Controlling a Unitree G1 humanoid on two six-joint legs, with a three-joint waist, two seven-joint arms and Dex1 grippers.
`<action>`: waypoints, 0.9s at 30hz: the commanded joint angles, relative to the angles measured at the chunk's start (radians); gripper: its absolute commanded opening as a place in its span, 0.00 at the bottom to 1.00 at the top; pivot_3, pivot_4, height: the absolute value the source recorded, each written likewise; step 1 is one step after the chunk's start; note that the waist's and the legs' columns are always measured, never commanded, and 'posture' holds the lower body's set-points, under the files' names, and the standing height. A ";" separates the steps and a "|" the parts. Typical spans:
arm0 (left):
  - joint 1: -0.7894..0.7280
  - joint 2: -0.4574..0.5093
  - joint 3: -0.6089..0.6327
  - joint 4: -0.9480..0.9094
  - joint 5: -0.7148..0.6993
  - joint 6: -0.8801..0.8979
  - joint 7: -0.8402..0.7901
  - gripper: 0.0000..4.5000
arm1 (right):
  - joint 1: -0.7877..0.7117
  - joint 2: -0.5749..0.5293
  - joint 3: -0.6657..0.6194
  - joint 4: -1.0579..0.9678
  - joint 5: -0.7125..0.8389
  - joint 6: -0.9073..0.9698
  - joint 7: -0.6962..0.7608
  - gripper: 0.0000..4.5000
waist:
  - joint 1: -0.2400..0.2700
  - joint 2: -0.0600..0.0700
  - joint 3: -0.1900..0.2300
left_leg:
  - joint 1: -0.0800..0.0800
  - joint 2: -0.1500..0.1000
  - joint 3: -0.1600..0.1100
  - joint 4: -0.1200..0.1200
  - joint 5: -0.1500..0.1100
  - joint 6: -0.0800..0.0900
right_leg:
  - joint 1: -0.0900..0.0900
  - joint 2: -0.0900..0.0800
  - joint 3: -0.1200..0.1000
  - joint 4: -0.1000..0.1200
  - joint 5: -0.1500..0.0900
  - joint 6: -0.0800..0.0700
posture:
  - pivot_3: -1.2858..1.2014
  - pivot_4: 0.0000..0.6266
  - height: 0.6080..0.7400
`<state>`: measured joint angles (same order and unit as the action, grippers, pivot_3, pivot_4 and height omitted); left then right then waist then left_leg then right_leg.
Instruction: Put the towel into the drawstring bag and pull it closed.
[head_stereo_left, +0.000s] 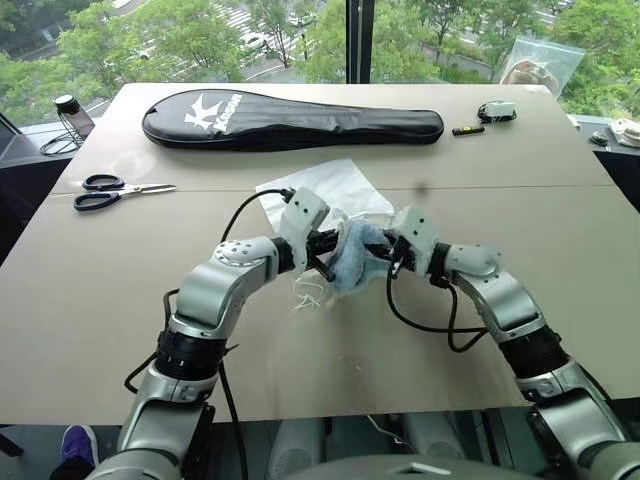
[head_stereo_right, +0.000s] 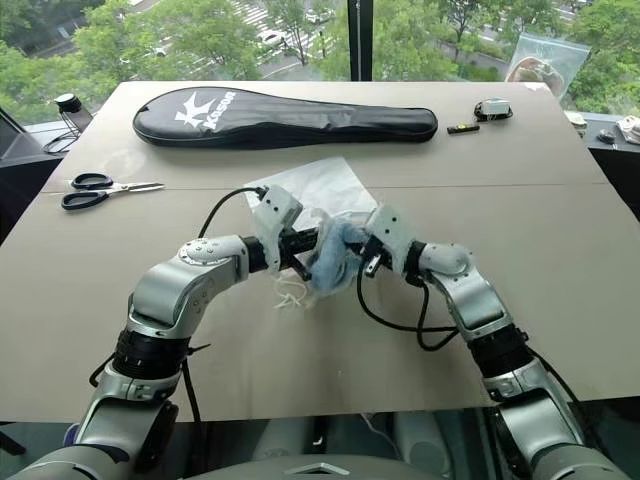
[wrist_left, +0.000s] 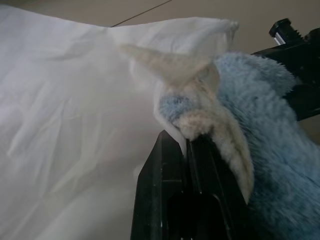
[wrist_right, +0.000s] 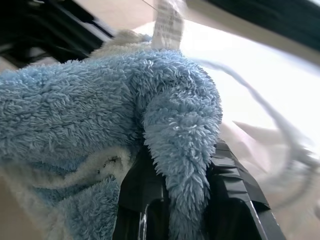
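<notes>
Two grippers grip soft goods above the table (head_stereo_left: 90, 300) centre.
Left gripper (wrist_left: 187, 145) clenched on drawstring bag (head_stereo_left: 330, 190) rim; right gripper (wrist_right: 190, 165) pinches towel (head_stereo_left: 352, 262). Both limp, light; grip edges.

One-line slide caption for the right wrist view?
Right pincer shut on a fold of the fluffy light-blue terry towel, thin translucent white drawstring bag behind.

Silver arms, black cables, black fingers (wrist_left: 165, 200)
</notes>
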<state>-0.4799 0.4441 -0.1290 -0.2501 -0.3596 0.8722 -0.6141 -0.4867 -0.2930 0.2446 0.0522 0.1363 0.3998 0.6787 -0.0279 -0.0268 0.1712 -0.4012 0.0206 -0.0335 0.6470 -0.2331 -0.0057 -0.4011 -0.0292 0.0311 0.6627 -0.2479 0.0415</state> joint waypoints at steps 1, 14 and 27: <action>-0.006 0.005 -0.019 -0.078 -0.034 -0.036 -0.052 0.00 | -0.013 0.031 -0.062 0.017 0.015 0.091 -0.079 0.04 | 0.000 0.000 0.000 | 0.000 0.000 0.000 0.000 0.000 0.000 | 0.000 0.000 0.000 0.000 0.000 0.000 | 0.52 0.24 1.00; -0.005 0.054 -0.044 -0.072 -0.009 -0.116 -0.131 0.00 | -0.097 0.153 -0.109 0.068 0.051 0.264 -0.174 0.04 | -0.013 0.001 0.000 | 0.001 0.000 0.001 0.000 0.000 0.000 | 0.000 0.000 0.000 0.000 0.000 0.000 | 0.52 0.24 1.00; 0.049 0.079 -0.008 -0.111 -0.030 -0.124 -0.136 0.00 | -0.170 0.392 -0.604 0.120 0.421 0.447 -0.503 0.04 | -0.009 0.004 0.002 | -0.001 0.000 0.000 -0.002 0.000 0.000 | -0.002 -0.001 0.000 0.000 0.000 0.000 | 0.52 0.24 1.00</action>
<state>-0.4352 0.5201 -0.1565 -0.3075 -0.3675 0.7711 -0.7372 -0.6407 0.0981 -0.2719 0.2186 0.4983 0.8549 0.2271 -0.0365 -0.0233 0.1732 -0.4019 0.0206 -0.0333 0.6448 -0.2331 -0.0055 -0.4029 -0.0297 0.0310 0.6633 -0.2477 0.0413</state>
